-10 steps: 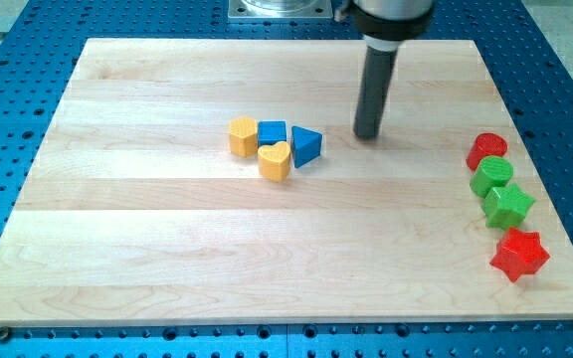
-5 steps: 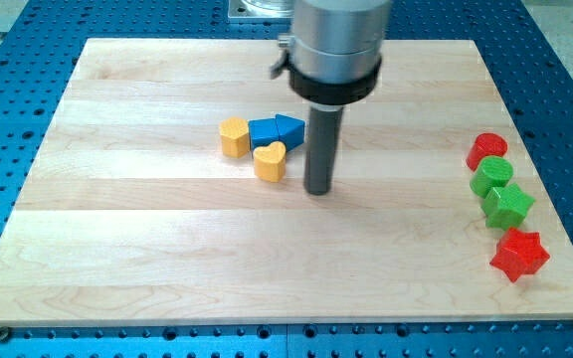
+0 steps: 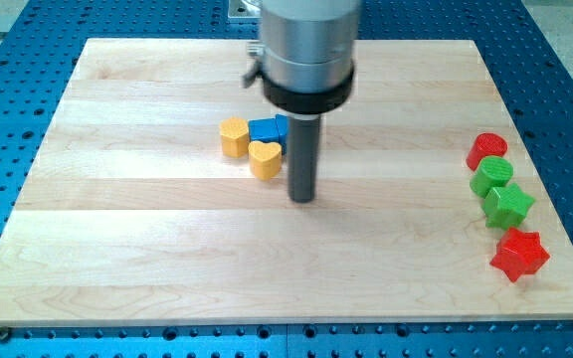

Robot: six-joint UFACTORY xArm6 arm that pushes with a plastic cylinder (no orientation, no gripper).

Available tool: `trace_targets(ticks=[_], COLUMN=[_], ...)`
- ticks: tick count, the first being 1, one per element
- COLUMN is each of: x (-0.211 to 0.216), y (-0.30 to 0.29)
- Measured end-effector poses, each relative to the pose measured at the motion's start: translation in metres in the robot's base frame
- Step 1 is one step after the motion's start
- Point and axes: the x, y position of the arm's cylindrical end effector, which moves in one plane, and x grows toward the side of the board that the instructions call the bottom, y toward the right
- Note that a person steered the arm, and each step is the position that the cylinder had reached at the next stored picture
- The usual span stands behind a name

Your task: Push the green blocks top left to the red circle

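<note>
Two green blocks sit at the view's right: one rounded green block (image 3: 491, 177) and one green star-like block (image 3: 508, 206) just below it. The red circle (image 3: 486, 150) lies directly above them, touching the upper green block. A red star (image 3: 519, 255) lies below the greens. My tip (image 3: 301, 197) rests on the board near the middle, just right of and below the yellow heart (image 3: 265, 158), far to the left of the green blocks.
A cluster near the middle holds a yellow hexagon-like block (image 3: 233, 136), a blue block (image 3: 267, 129) partly hidden by the rod, and the yellow heart. The wooden board (image 3: 167, 259) sits on a blue perforated table.
My tip has moved from the upper middle down and left, sliding past the blue and yellow cluster. The blue triangle and heart were pushed left and closer together. The green blocks have not moved.
</note>
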Motion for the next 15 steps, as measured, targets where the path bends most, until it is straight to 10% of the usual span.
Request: trace_targets(ticks=[6,8,10,15], x=[-0.005,0.136,0.135,0.086], y=[0.031,0.078,0.189,0.206])
